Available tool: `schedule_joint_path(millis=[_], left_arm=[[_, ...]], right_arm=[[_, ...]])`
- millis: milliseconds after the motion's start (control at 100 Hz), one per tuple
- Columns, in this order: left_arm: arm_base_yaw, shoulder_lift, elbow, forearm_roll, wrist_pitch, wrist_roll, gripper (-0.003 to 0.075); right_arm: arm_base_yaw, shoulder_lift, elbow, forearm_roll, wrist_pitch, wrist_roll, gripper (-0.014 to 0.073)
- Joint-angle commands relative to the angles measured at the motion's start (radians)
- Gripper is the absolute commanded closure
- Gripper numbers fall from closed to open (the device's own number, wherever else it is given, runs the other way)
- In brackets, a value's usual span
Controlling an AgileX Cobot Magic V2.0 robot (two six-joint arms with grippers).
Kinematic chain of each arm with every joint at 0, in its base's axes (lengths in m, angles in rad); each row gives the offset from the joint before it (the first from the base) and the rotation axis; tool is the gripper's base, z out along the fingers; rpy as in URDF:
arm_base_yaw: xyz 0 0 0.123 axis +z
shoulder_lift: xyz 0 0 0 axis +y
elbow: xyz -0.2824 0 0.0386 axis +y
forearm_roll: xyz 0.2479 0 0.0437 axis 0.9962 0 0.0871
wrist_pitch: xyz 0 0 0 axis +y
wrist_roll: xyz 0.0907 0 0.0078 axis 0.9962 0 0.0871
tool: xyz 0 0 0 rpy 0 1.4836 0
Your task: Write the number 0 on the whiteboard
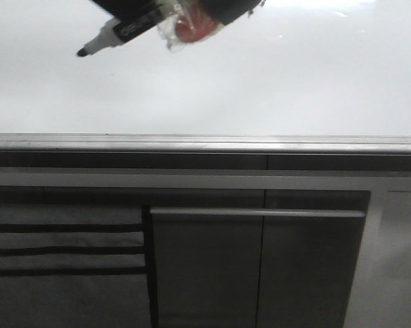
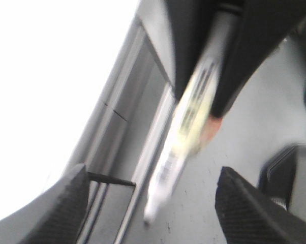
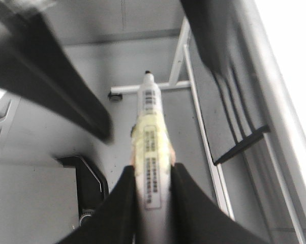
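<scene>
Front view gave the widest account: the whiteboard (image 1: pixel 260 82) filled the upper half as a glossy, unmarked white field, with its grey metal ledge (image 1: pixel 205 143) running along the lower edge and dark grey cabinet panels (image 1: pixel 205 266) below. No number 0 showed anywhere on the board in that view. At the top edge a dark pincer body was cut off by the frame, and from it a marker (image 1: pixel 113 35) slanted down to the left, its dark tip apart from the board's lower part; whether the tip touched the surface could not be told. Right wrist view showed what the front one hid: the right pincer (image 3: pixel 152 188) clenched on the marker (image 3: pixel 150 147), both dark fingers (image 3: pixel 121 203) pressed against its labelled barrel, with yellowish tape wrapped round the barrel and the tip pointing away toward the cabinet. The whiteboard (image 3: pixel 295 61) appeared there only as a bright strip at one side. Left wrist view added the left pincer (image 2: pixel 148 203), released, its two textured fingertips (image 2: pixel 66 203) standing wide apart with nothing gripped between them, and beyond them the blurred marker (image 2: pixel 186 127) held by the other arm's dark fingers, the whiteboard (image 2: pixel 51 91) a white glare beside it.
</scene>
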Motion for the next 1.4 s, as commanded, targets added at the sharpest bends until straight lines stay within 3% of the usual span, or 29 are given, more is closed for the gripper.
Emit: schedule_joint_path(millis=[0, 250, 480, 680, 910, 1170, 1310, 1390], left_arm=[[0.04, -0.083, -0.026, -0.051, -0.081, -0.018, 0.0226], [0.186, -0.287, 0.099, -0.083, -0.147, -0.099, 0.0226], [0.332, -0.465, 0.319, -0.083, -0.264, -0.279, 0.0226], [0.409, -0.503, 0.415, -0.087, -0.323, -0.292, 0.0226], [0.413, -0.501, 0.427, -0.087, -0.332, -0.292, 0.0226], [0.413, -0.5, 0.427, -0.089, -0.347, -0.292, 0.0226], [0.413, -0.5, 0.427, -0.089, -0.358, -0.292, 0.0226], [0.413, -0.5, 0.427, -0.089, -0.36, -0.292, 0.0226]], right_arm=[[-0.059, -0.058, -0.011, 0.097, -0.002, 0.006, 0.0609], [-0.248, -0.189, 0.156, 0.214, -0.049, 0.012, 0.0609], [-0.429, -0.249, 0.336, 0.282, -0.229, 0.19, 0.0609], [-0.441, -0.22, 0.366, 0.292, -0.252, 0.19, 0.0609], [-0.441, -0.214, 0.365, 0.448, -0.523, 0.19, 0.0609], [-0.437, -0.191, 0.343, 0.457, -0.387, 0.19, 0.0609], [-0.439, -0.094, 0.207, 0.402, -0.227, 0.212, 0.0609], [-0.439, -0.016, 0.114, 0.301, -0.144, 0.275, 0.0609]])
